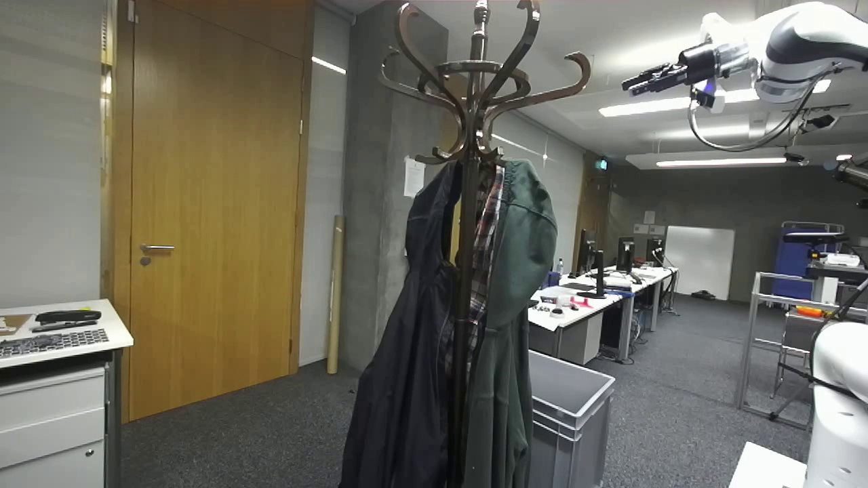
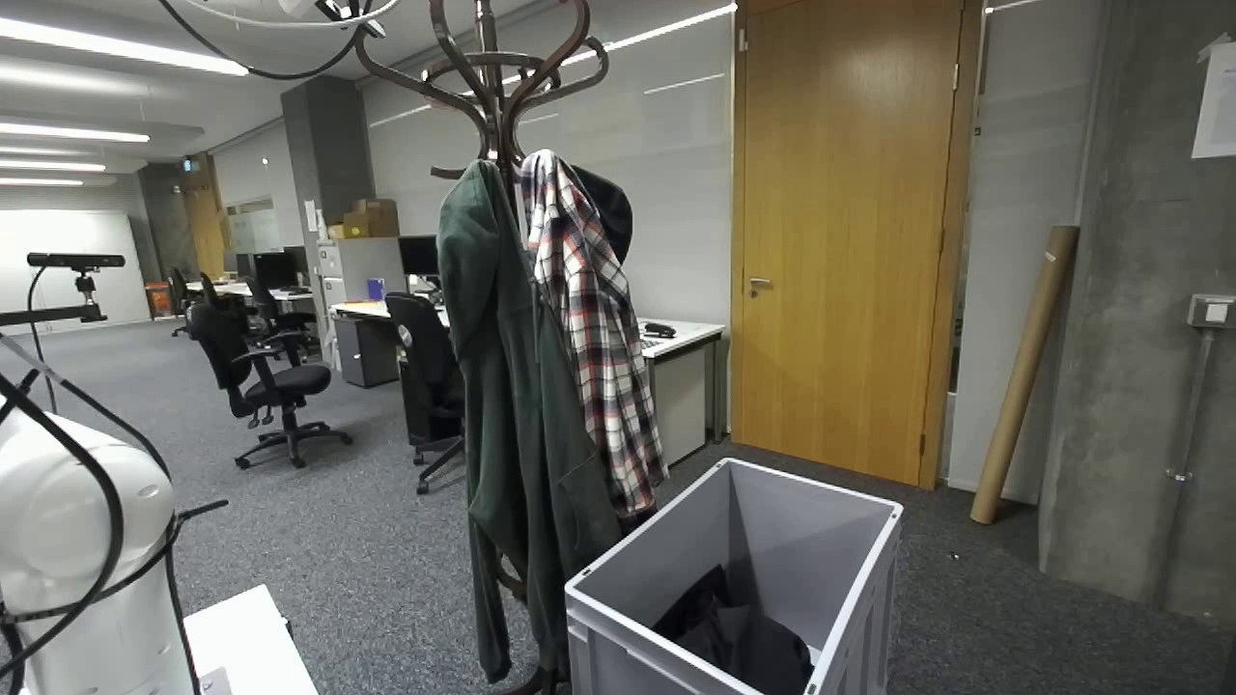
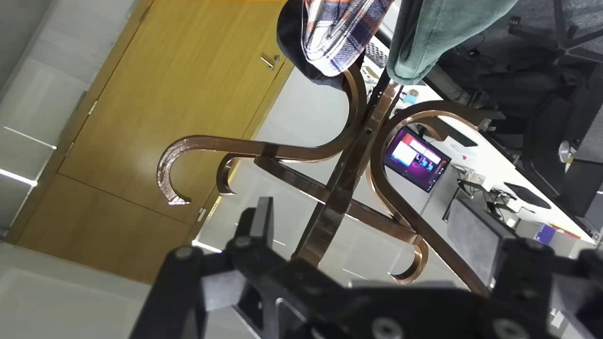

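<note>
My gripper (image 3: 370, 223) stands open in the wrist view, its fingers spread wide with nothing held. In an exterior view the gripper (image 1: 632, 85) hangs high, to the right of the wooden coat rack (image 1: 466, 257) and apart from its hooks. Beyond the fingers, the wrist view shows the curved hooks and post of the coat rack (image 3: 346, 174). A green jacket (image 2: 512, 290) and a plaid shirt (image 2: 599, 338) hang on the rack beside a dark garment (image 1: 410, 359). At the top of the wrist view appear the green jacket (image 3: 447, 33) and plaid shirt (image 3: 337, 40).
A grey bin (image 2: 801, 512) stands at the foot of the rack, with dark cloth (image 2: 739, 642) inside. The white robot base (image 1: 841, 407) is near the rack. Behind are a wooden door (image 1: 217, 203), a white desk (image 1: 115, 325) and office chairs (image 2: 285, 381).
</note>
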`<state>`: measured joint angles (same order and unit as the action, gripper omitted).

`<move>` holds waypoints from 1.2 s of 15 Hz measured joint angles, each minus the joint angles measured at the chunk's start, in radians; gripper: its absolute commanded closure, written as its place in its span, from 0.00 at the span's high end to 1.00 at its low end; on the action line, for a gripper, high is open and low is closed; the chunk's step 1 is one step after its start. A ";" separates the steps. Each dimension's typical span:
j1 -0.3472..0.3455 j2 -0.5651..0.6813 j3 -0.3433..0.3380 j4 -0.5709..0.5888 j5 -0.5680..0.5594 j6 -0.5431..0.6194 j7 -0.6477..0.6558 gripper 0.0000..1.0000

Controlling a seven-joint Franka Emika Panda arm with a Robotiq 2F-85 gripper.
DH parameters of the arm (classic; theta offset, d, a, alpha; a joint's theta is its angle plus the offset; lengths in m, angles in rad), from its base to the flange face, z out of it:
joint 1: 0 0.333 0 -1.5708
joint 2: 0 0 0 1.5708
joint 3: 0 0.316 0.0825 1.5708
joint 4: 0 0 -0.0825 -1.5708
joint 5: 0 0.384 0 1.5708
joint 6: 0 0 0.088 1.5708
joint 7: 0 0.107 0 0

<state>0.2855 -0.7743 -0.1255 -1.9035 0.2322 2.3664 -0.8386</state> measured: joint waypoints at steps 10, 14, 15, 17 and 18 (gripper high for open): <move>0.003 -0.007 -0.001 -0.018 0.000 -0.006 0.002 1.00; 0.010 -0.012 0.001 -0.018 0.000 -0.051 0.001 1.00; 0.014 -0.015 0.002 -0.018 0.000 -0.069 0.001 1.00; 0.018 -0.021 0.005 -0.016 0.000 -0.112 0.000 1.00; 0.019 -0.025 0.007 -0.016 0.000 -0.132 -0.001 1.00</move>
<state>0.3040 -0.7989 -0.1181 -1.9194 0.2322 2.2348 -0.8392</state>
